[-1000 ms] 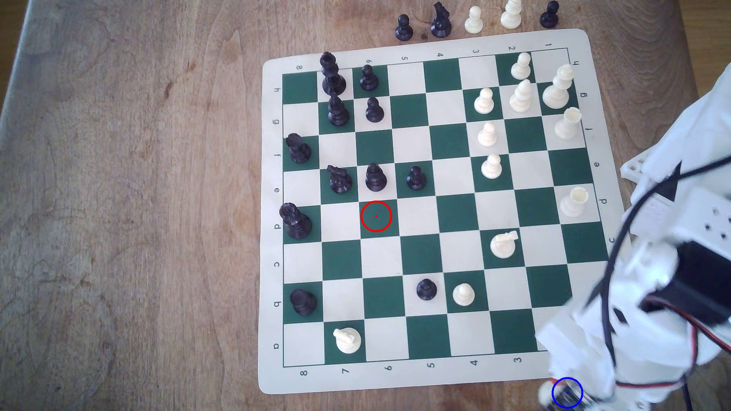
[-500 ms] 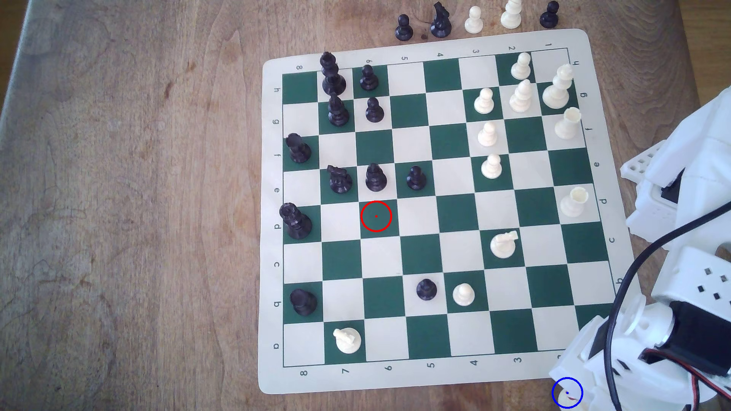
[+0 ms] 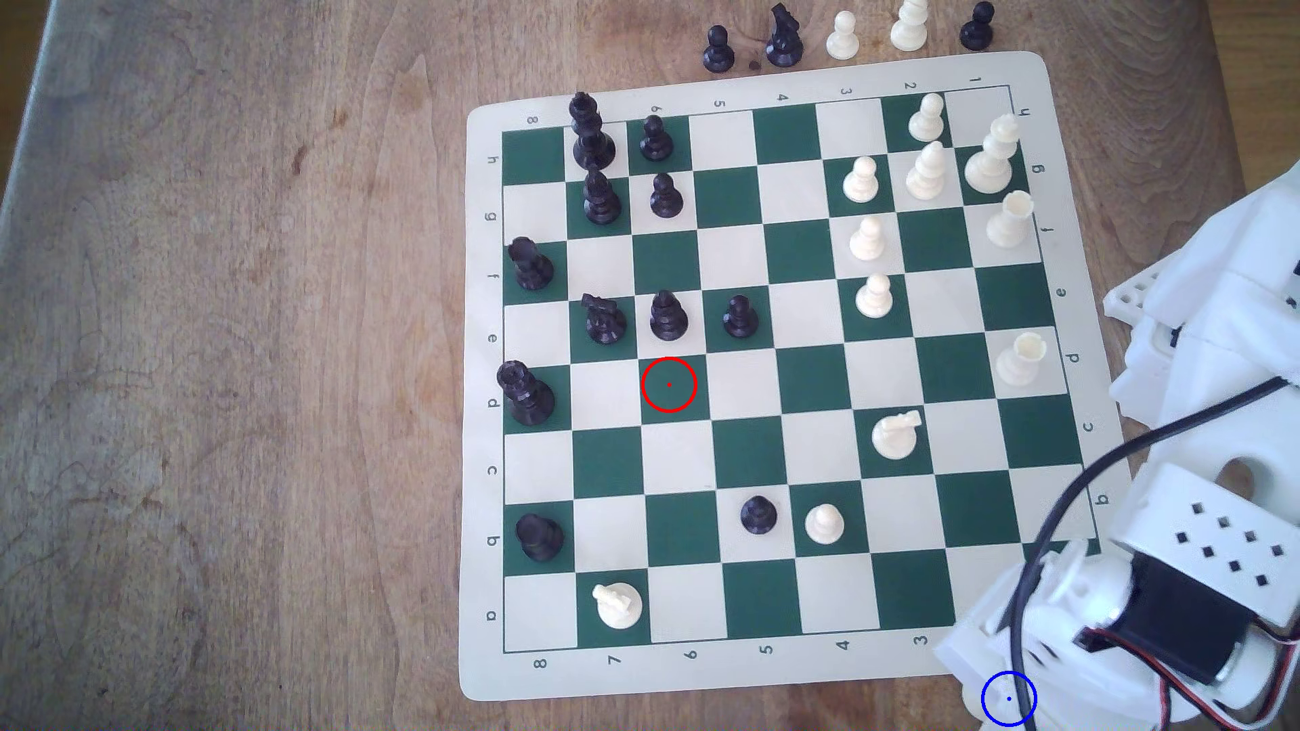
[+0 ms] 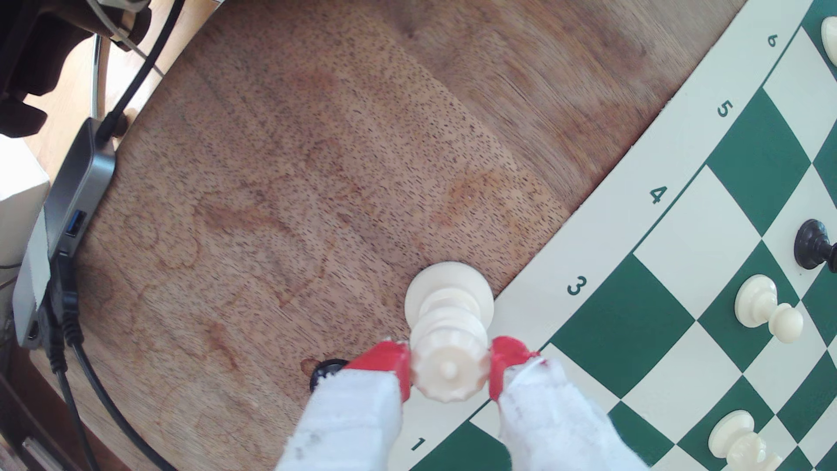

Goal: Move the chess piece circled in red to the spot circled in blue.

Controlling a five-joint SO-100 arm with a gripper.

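Gripper: the gripper point(image 4: 449, 372), with red fingertip pads point(image 4: 388, 364) and white-wrapped fingers, is closing narrowly on the crown of the cream-white chess piece, one pad pressing each side.
Held piece: a cream-white piece with a wide round base and a flared, knobbed top, looking like a queen, is standing upright; its base is sitting over bare wood just off the board's numbered edge, beside the "3". Whether the base is touching the wood cannot be told.
Blue spot: the spot circled in blue point(image 3: 1009, 699) is lying on the tabletop point(image 3: 211, 351) just past the board's corner at the exterior view's lower right, with the arm point(image 3: 1125, 604) leaning over it.
Red ring: the red ring point(image 3: 669, 384) is marking a vacant green square on the d row of the chessboard point(image 3: 746, 675).
Board: black and white pieces are standing across the squares; a white pawn point(image 4: 765, 308) and a black pawn point(image 4: 815, 247) are sitting near the numbered edge.
Table edge: a grey USB hub point(image 4: 59, 235) with black cables is resting there.
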